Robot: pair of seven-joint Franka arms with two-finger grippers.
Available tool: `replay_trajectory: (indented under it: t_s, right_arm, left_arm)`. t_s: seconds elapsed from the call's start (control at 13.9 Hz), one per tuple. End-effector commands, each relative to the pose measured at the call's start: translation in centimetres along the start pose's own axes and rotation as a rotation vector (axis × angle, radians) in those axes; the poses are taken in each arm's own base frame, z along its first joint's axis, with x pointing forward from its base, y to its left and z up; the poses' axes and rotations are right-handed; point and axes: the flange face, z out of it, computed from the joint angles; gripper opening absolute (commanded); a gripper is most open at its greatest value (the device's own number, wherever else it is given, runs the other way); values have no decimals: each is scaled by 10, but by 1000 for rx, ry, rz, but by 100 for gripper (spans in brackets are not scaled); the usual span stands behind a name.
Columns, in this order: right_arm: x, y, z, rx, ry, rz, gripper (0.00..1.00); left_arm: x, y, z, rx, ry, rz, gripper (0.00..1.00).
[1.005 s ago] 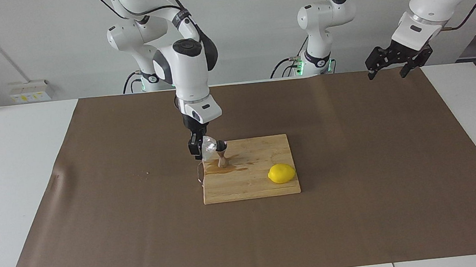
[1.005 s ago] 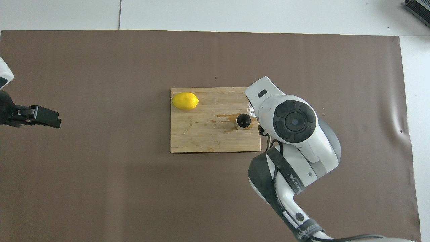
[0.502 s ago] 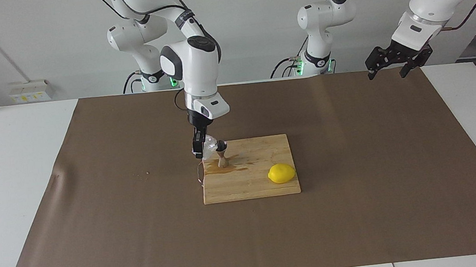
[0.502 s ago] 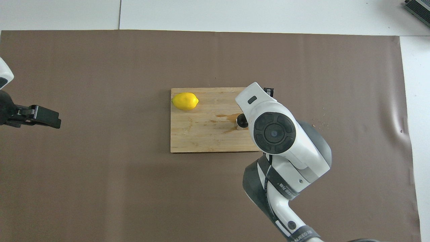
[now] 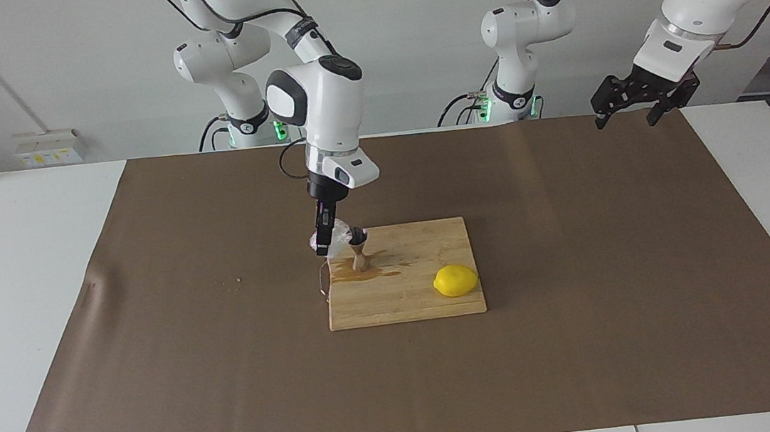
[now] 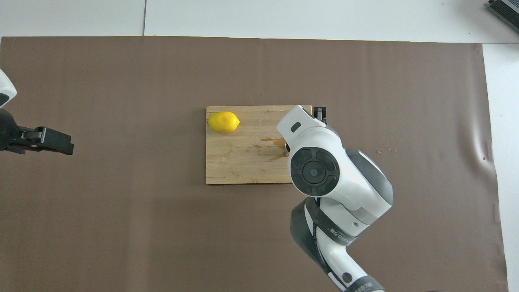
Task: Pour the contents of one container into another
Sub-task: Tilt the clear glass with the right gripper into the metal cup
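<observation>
The right gripper (image 5: 324, 245) has its jaws clamped on the clear cup (image 5: 334, 239), tipped beside the steel jigger (image 5: 360, 254), which stands in a brown spill on the cutting board (image 5: 408, 299) near a lemon (image 5: 455, 281), while the left gripper (image 5: 633, 107) waits, jaws wide, over the counter's edge.

The right arm comes down from the upper left of the facing frame, its forearm near vertical at centre, wrist pointing down. Its hand (image 5: 322, 245) is shut on a clear cup (image 5: 332, 239) just left of centre. The left arm hangs in from the upper right corner and waits; its hand (image 5: 636, 104) is raised at the right edge area, fingers spread open, holding nothing.
</observation>
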Motion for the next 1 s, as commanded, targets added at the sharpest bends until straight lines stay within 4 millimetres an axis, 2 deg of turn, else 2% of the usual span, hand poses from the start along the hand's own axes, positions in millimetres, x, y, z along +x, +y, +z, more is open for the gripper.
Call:
replay_trajectory:
  t_s: [0.0, 0.22, 0.36, 0.65, 0.93]
  right_arm:
    - [3, -4, 0, -15, -33, -13, 19]
    - [2, -4, 1, -28, -44, -26, 19]
    - [11, -10, -2, -51, -61, -68, 19]
    - [10, -17, 0, -74, -90, -110, 19]
    - [9, -15, -1, -99, -107, -130, 19]
  left_arm:
    - [-8, -3, -2, 13, -5, -1, 100]
    - [-8, -3, -2, 13, -4, -1, 100]
    - [-8, -3, -2, 13, -4, 1, 100]
    - [-8, -3, -2, 13, -4, 1, 100]
    - [-8, -3, -2, 13, -4, 1, 100]
